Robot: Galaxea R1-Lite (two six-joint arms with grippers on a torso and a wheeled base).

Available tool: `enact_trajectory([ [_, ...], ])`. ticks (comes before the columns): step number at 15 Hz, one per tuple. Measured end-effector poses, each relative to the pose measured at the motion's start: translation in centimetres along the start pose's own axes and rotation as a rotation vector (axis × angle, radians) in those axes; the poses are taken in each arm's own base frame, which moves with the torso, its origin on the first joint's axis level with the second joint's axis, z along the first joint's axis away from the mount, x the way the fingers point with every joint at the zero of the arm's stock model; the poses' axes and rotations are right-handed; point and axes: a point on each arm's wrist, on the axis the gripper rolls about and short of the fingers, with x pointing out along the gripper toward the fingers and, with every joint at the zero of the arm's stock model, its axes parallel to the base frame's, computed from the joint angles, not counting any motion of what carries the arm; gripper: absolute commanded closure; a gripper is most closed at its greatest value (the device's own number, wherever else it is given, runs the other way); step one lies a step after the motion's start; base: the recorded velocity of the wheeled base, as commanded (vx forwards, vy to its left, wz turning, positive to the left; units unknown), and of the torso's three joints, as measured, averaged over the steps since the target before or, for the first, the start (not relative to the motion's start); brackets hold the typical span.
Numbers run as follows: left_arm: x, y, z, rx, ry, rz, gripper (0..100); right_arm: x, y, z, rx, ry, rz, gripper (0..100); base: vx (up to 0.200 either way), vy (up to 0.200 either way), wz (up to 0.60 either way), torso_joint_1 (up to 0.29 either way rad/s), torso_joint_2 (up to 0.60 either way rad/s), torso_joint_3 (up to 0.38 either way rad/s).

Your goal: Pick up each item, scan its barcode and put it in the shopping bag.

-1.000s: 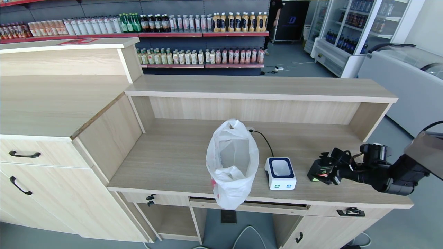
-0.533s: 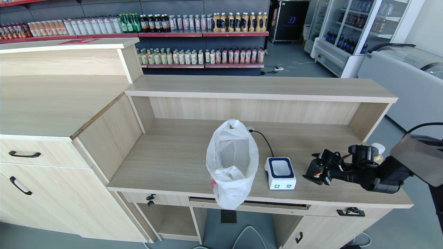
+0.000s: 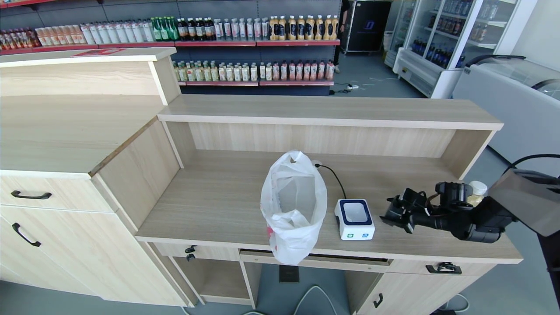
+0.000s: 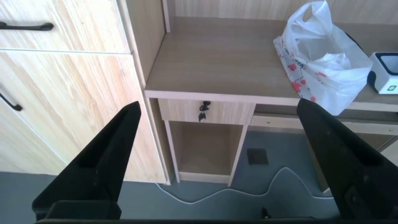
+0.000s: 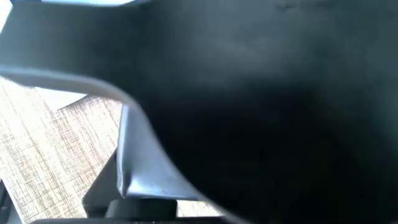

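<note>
A dark pack (image 3: 389, 215) is clamped in the right tool (image 3: 399, 211), which hangs low over the right part of the tabletop (image 3: 218, 197). From the right wrist view the pack is a dark mass close to the camera, with a strip of wood grain beside it; its label cannot be made out.

Just to the left of the pack, apart from it, a small white scanner (image 3: 354, 218) with a dark-rimmed window sits near the front edge of the tabletop. A black cable (image 3: 334, 177) runs from the scanner toward the back. Just left of the scanner stands a white plastic shopping bag (image 3: 293, 205), its mouth open upward and its lower part hanging over the front edge.

Behind the right arm, a bottle with a white cap (image 3: 477, 189) stands upright near the right end of the tabletop.

The left tool (image 4: 219, 106) has its two dark fingers (image 4: 112, 162) wide apart with nothing between them. It is held high in front of the counter, well left of the bag, facing a small drawer (image 4: 205, 111).

Beyond the counter, shelves of drink bottles (image 3: 245, 30) line the far wall.
</note>
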Motion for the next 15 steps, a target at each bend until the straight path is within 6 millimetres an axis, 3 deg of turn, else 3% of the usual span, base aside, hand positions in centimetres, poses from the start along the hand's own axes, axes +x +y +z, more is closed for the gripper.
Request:
enact_trajectory([
  [4,0.0,0.0,0.0,0.0,0.0,0.0,0,-2.7,-2.0,1.8,0.022,-0.047,-0.034,100,0.0,0.0,0.0,0.0,0.0,0.0],
  [7,0.0,0.0,0.0,0.0,0.0,0.0,0,-6.1,-3.0,4.8,0.136,-0.161,0.01,100,0.0,0.0,0.0,0.0,0.0,0.0],
  [11,0.0,0.0,0.0,0.0,0.0,0.0,0,-12.3,-4.2,12.8,0.085,-0.423,0.14,100,0.0,0.0,0.0,0.0,0.0,0.0],
  [13,0.0,0.0,0.0,0.0,0.0,0.0,0,-15.5,-4.0,17.2,-0.063,-0.558,0.213,100,0.0,0.0,0.0,0.0,0.0,0.0],
  [15,0.0,0.0,0.0,0.0,0.0,0.0,0,-16.9,-2.4,22.3,-0.263,-0.671,0.255,100,0.0,0.0,0.0,0.0,0.0,0.0],
])
